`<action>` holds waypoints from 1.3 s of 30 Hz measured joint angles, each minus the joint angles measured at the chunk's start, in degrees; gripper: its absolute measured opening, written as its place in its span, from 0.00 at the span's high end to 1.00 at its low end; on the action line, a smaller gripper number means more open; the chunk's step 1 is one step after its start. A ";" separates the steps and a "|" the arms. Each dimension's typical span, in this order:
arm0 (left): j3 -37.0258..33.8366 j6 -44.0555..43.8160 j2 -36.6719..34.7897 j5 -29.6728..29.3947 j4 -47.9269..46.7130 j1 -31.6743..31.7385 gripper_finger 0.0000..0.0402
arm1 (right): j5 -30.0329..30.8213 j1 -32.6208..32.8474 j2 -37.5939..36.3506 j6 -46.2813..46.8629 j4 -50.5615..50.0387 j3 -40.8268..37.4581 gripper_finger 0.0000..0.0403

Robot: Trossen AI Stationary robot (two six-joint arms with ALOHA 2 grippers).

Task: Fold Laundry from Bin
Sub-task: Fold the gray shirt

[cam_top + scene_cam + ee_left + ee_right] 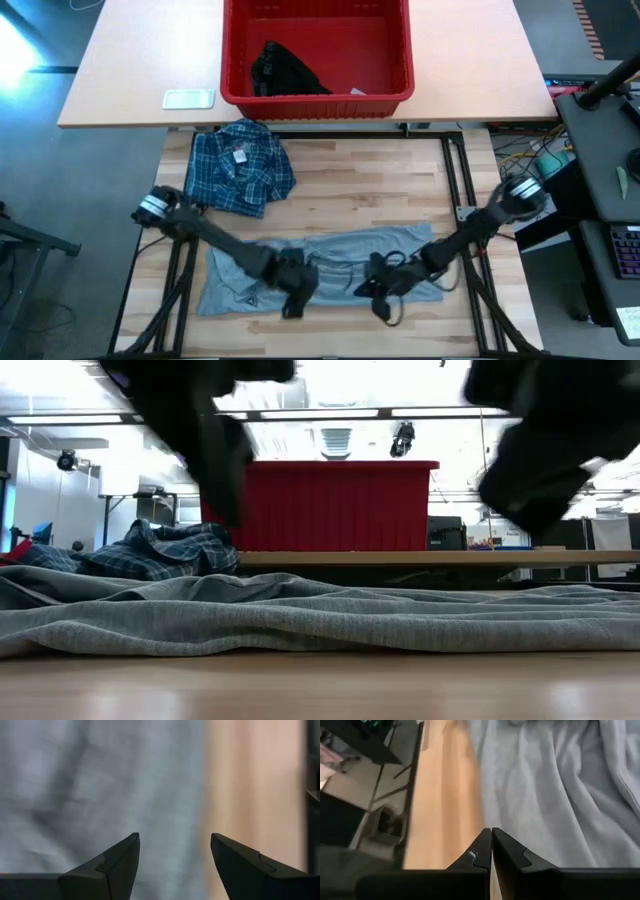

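The light grey T-shirt (340, 250) lies spread flat across the near part of the wooden table; it also shows in the low view (300, 620). My left gripper (293, 305) is open just above the shirt's near edge (75, 780). My right gripper (380, 305) is shut and empty, also above that near edge (560, 785). The blue-and-white plaid shirt (240, 168) lies folded at the table's far left. The small black garment (283, 70) lies in the red bin (315, 98) on the far table.
A small white flat object (188, 98) lies on the far table left of the bin. Bare wood (370, 185) lies between the T-shirt and the table's far edge. Black frame rails (455, 180) run along the table's right side.
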 joint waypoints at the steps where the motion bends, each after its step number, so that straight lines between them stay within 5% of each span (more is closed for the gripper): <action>1: -0.90 -1.40 0.24 0.41 1.34 -1.69 0.43 | 0.32 -0.71 2.60 -1.09 1.74 1.15 0.98; 5: -3.17 -7.04 0.93 -0.12 7.67 -8.13 0.43 | -0.17 -3.79 11.83 -6.43 2.98 7.29 0.98; 9: -3.17 -7.54 2.56 -7.11 11.52 -13.01 0.43 | -3.87 -6.34 18.65 -13.25 3.40 14.71 0.98; 17: -2.97 -4.96 11.05 -11.43 19.15 -13.56 0.43 | -4.55 -8.46 25.63 -17.21 3.23 21.02 0.98; 39: -2.02 -4.44 13.37 -22.93 18.67 -12.72 0.43 | -5.27 -8.75 25.56 -12.99 -1.06 20.90 0.98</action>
